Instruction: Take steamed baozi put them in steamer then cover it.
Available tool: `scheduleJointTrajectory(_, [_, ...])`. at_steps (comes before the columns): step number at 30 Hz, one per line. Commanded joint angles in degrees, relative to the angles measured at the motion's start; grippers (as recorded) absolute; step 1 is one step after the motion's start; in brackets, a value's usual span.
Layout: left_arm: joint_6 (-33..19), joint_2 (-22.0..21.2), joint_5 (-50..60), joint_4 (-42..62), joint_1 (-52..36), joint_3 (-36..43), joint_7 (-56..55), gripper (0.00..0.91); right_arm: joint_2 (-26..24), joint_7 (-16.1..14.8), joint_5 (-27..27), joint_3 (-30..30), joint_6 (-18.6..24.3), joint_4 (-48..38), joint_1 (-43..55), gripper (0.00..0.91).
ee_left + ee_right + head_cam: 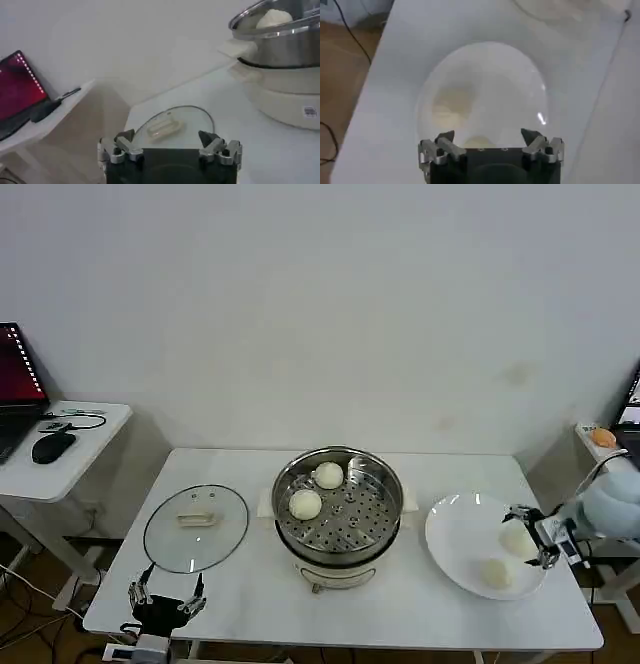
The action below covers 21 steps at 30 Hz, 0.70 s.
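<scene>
Two baozi (317, 489) already sit in the open steamer (338, 506), so the right hand (528, 536) spreads released above a plate (462, 529) bun (517, 538), while the left hand (167, 596), also released, waits near the glass lid (196, 526).

Label on steamer (280, 70) base too small to read

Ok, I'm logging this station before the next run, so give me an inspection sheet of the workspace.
Surface: white table.
Job's things: steamer uncovered, two baozi inside; two baozi on the white plate; cover flat on the table, left of the steamer.
Clutter: nothing seen.
Grippers: left pincer open at the front table edge; right pincer open above a plate baozi.
Cables: on the floor.
Surroundings: side desk with laptop and mouse.
</scene>
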Motion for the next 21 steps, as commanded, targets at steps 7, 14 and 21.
scheduleJointTrajectory(7, [0.0, -0.2, 0.2, 0.9, 0.2, -0.3, 0.0, 0.907, 6.4, 0.3, -0.9, 14.4, -3.3, -5.5, -17.8, 0.907])
scheduleJointTrajectory(14, [0.2, -0.1, 0.2, 0.7, 0.2, -0.7, 0.0, 0.907, 9.5, 0.3, 0.2, 13.9, -5.5, -9.0, -16.8, 0.907])
scheduleJointTrajectory(21, [0.2, -0.3, 0.2, 0.8, 0.2, -0.8, 0.0, 0.907, 9.1, -0.6, 1.3, 11.0, -7.7, -8.6, -15.0, 0.907])
